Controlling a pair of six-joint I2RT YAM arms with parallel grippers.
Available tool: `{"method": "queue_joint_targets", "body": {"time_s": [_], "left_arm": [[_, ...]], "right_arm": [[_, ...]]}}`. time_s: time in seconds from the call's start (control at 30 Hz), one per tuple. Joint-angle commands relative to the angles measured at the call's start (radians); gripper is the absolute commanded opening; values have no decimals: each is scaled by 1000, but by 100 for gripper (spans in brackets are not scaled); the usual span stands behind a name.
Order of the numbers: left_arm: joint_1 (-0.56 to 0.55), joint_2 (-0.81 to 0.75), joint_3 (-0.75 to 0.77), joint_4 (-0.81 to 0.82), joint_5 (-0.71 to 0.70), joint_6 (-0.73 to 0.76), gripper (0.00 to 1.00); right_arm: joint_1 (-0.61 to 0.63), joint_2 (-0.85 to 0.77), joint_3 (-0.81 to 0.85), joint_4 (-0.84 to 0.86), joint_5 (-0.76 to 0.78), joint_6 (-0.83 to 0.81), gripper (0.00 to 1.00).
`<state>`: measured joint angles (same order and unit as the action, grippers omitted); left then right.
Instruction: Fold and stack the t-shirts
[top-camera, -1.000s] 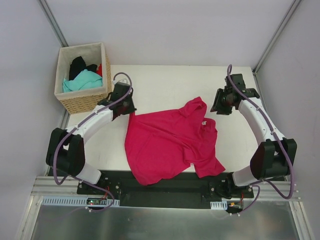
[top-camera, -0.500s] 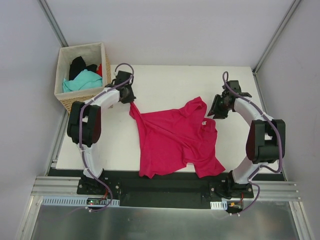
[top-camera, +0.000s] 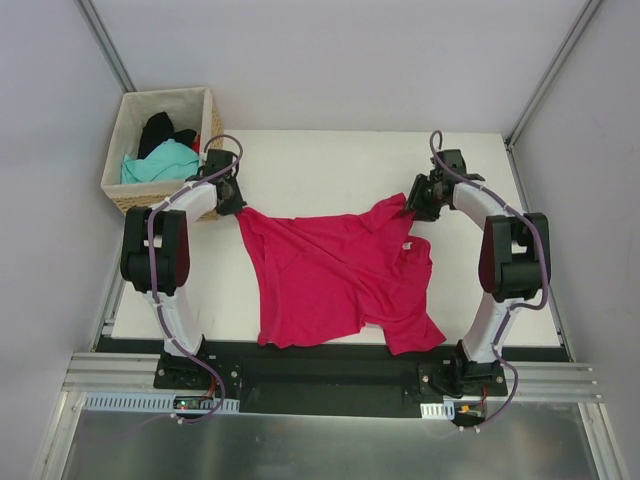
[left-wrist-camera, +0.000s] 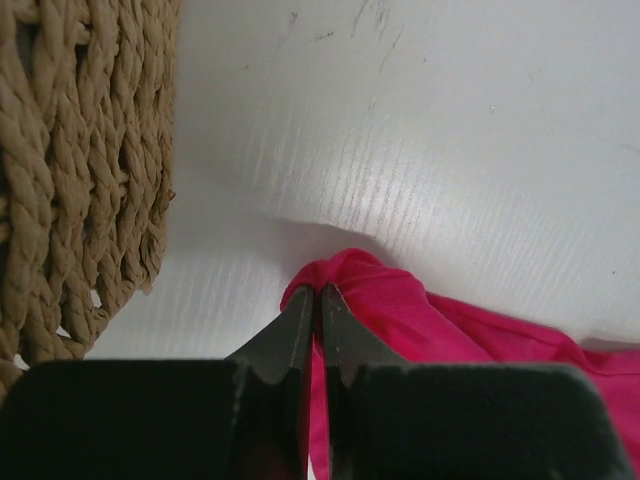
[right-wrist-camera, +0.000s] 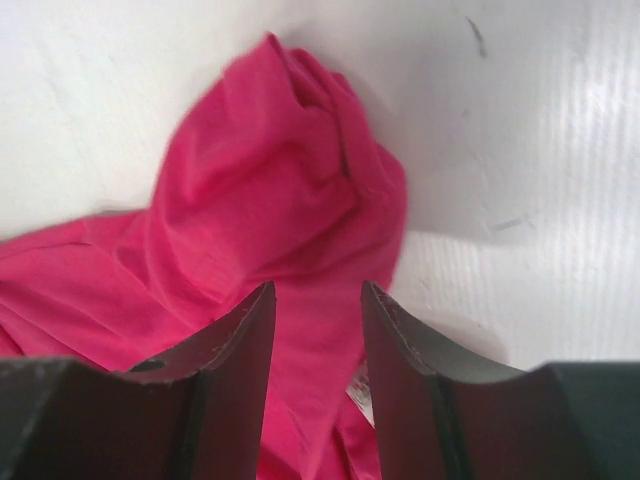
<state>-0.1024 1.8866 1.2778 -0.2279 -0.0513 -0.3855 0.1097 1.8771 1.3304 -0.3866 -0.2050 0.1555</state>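
A crimson-pink t-shirt (top-camera: 335, 275) lies spread and wrinkled over the middle of the white table (top-camera: 330, 160), its small white neck label (top-camera: 408, 245) facing up. My left gripper (top-camera: 234, 203) is shut on the shirt's far left corner, close beside the basket; in the left wrist view the pinched cloth (left-wrist-camera: 345, 275) bunches at the left gripper (left-wrist-camera: 320, 292). My right gripper (top-camera: 413, 201) hovers at the shirt's far right corner. In the right wrist view the right gripper (right-wrist-camera: 318, 292) stands open over the pink cloth (right-wrist-camera: 270, 180), gripping nothing. A teal t-shirt (top-camera: 160, 162) and a black t-shirt (top-camera: 155, 128) lie in the basket.
The wicker basket (top-camera: 195, 105) stands at the table's far left corner, and its woven wall (left-wrist-camera: 80, 170) fills the left of the left wrist view. Grey walls and metal posts enclose the table. The shirt's hem (top-camera: 300, 335) reaches the near edge.
My left gripper has pulled the shirt's corner back and left toward the basket, drawing the cloth out. My right gripper has moved left onto the shirt's far right corner.
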Motion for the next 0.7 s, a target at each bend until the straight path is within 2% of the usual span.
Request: {"method": "queue_joint_targets", "body": {"time_s": [0.0,0.23,0.37,0.4,0.5,0.57,0.6,0.67], "left_arm": [[12,-21,-5,-22,94,17,0],[9,-15,3,-19,116,11,0],[9,-23,3,-21,117,16,0],[9,-23,2,-21,117,17,0],[9,-29,-9,-21,117,17,0],[9,-35,-17,-21,119,17,0],[9,-37,-20,-21,117,17,0],[9,-44,-28,-21,111,20,0]], "right_arm": [[13,30,65,92,-33,65,43],[16,77,93,169,-8,173,48],[38,135,162,102,22,171,56],[42,155,173,85,30,171,61],[61,185,205,28,55,145,63],[76,186,202,20,71,141,60],[79,185,201,22,76,141,49],[85,174,201,20,94,141,38]]}}
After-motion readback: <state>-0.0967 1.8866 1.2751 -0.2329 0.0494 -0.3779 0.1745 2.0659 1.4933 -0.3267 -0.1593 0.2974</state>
